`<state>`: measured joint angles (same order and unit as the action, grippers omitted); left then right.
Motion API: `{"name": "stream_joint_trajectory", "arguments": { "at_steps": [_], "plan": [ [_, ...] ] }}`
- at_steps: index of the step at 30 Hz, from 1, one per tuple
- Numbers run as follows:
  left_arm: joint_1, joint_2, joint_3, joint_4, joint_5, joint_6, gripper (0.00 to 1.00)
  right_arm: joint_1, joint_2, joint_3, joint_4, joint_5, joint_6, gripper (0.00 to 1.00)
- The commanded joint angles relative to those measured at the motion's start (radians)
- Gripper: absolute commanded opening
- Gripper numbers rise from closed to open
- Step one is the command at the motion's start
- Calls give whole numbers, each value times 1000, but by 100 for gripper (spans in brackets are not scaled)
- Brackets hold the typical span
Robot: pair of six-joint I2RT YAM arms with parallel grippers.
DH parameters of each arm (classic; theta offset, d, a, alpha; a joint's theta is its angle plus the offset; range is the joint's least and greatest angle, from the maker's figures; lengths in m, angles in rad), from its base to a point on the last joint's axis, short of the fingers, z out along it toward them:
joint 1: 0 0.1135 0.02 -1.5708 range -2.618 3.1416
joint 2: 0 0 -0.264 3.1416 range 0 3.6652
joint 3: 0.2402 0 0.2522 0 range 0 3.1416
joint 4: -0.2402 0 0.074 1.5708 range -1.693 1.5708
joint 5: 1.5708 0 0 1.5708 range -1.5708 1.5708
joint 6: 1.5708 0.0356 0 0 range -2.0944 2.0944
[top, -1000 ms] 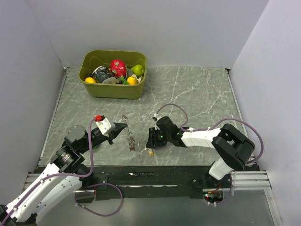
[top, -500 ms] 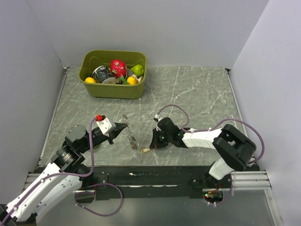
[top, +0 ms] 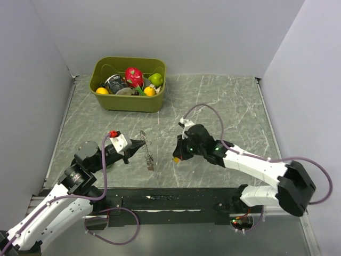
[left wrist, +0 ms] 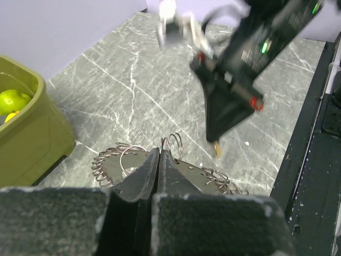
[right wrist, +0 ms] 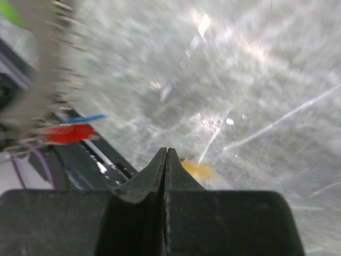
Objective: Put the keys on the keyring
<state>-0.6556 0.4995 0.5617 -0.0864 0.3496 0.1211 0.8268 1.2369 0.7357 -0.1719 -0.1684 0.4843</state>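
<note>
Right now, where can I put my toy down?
The table is bare at far right, between the green bin and right wall. Crowded: front middle, where left gripper holds the keyring near right gripper with yellow key.

The right wrist view is blurred: the keyring (right wrist: 48,80) shows only as a grey streak cut off at the top-left corner, and the yellow key (right wrist: 198,170) is half hidden behind the right gripper (right wrist: 166,153) and its closed tips. In the left wrist view the left gripper (left wrist: 160,153) covers the keyring's middle
</note>
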Motion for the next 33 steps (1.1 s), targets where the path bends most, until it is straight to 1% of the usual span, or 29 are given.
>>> {"name": "stream_joint_trajectory", "arguments": {
  "at_steps": [1,4,10,15,18,23,33],
  "plan": [
    [4,4,63,77,54,35,1,-9,-112,82,-57,0,-142,0],
    [4,10,70,71,90,54,1,-11,-168,99,-69,-26,-206,0],
    [4,25,83,65,176,77,1,-11,-261,99,-49,-150,-326,0],
    [4,37,81,80,239,83,1,-12,-324,93,-18,-264,-363,0],
    [5,53,86,79,269,84,1,-12,-340,102,-17,-301,-371,0],
    [4,77,95,80,281,94,1,-12,-341,125,-47,-322,-388,0],
    [4,123,125,33,247,133,1,-12,-332,182,-63,-388,-403,0]
  ]
}}
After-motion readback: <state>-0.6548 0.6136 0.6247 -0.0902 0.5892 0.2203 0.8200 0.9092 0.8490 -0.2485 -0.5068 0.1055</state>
